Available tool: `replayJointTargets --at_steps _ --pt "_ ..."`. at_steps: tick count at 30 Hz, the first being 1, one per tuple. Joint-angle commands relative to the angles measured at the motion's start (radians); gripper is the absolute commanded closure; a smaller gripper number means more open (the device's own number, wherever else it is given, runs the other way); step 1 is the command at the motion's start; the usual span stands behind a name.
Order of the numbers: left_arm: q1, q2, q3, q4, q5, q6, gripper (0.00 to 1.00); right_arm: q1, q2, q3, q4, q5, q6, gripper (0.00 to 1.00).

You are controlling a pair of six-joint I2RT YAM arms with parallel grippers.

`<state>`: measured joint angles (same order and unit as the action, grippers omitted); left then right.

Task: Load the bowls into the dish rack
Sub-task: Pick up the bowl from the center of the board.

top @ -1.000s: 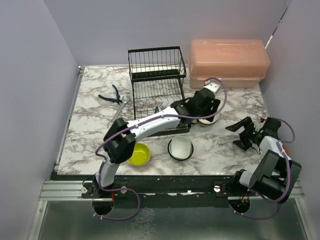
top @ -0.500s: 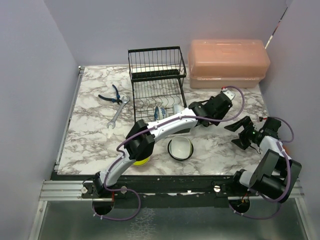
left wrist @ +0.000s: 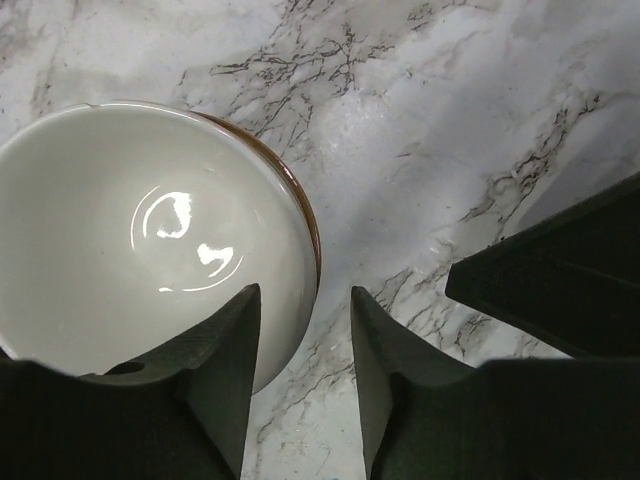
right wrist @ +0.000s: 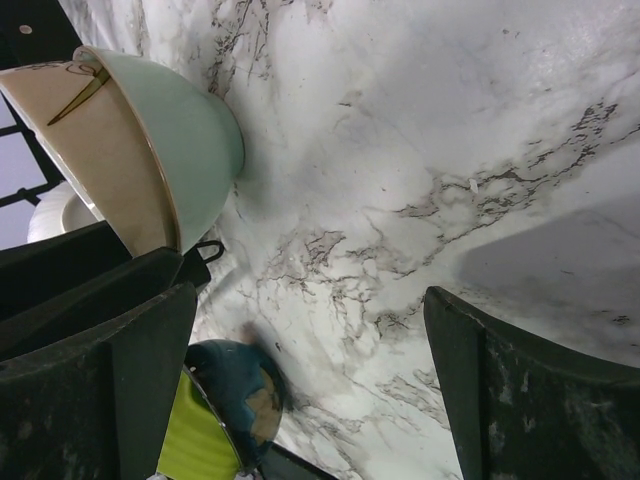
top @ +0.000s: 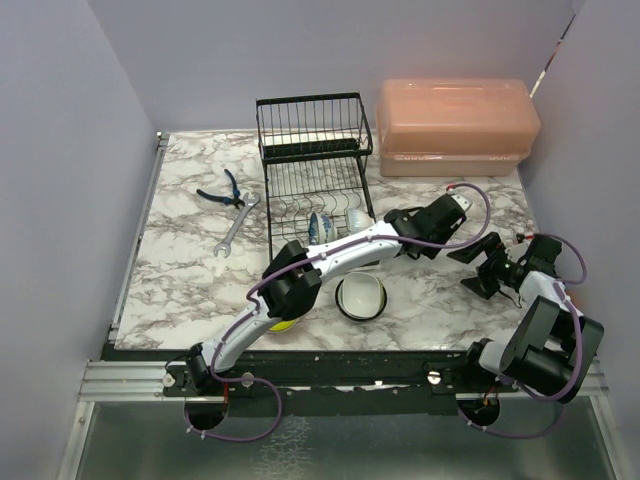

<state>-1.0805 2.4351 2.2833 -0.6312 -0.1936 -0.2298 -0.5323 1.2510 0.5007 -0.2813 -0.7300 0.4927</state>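
The dish rack stands at the middle of the surface's far edge. On its lower tier a blue-patterned bowl and a white bowl stand on edge in the slots. What the upper basket holds I cannot tell. The pink lidded box sits shut in the far right corner, its contents hidden.

Toward the right edge, in front of that box, a cream bowl with a brown rim rests upright and empty. The left pincer is partly spread astride its rim, one finger inside and one outside, with a gap showing at the outer one. The right pincer is spread wide near the right edge, holding nothing.

Along the near edge sit a teal bowl and a yellow-green bowl, the latter partly under the left arm.
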Motion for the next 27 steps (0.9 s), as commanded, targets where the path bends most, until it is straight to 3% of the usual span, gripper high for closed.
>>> replayJointTargets --at_steps 1,7,14,18,27 --pt "-0.004 0.024 0.039 -0.007 0.033 -0.01 0.65 -0.01 -0.006 -0.002 0.013 -0.03 -0.016 0.0" --pt "-0.004 0.015 0.041 -0.007 0.044 -0.007 0.87 -0.01 -0.028 0.004 0.004 -0.024 -0.017 0.01" --pt "-0.004 -0.029 0.043 -0.001 0.063 -0.011 0.9 -0.01 -0.031 0.001 0.007 -0.032 -0.019 0.0" --pt "-0.004 -0.053 0.038 0.003 0.077 -0.016 1.0 -0.011 -0.033 -0.003 0.01 -0.032 -0.019 0.0" --pt "0.0 -0.159 -0.079 0.133 0.138 -0.038 1.0 -0.01 -0.042 -0.005 0.016 -0.053 -0.022 0.0"
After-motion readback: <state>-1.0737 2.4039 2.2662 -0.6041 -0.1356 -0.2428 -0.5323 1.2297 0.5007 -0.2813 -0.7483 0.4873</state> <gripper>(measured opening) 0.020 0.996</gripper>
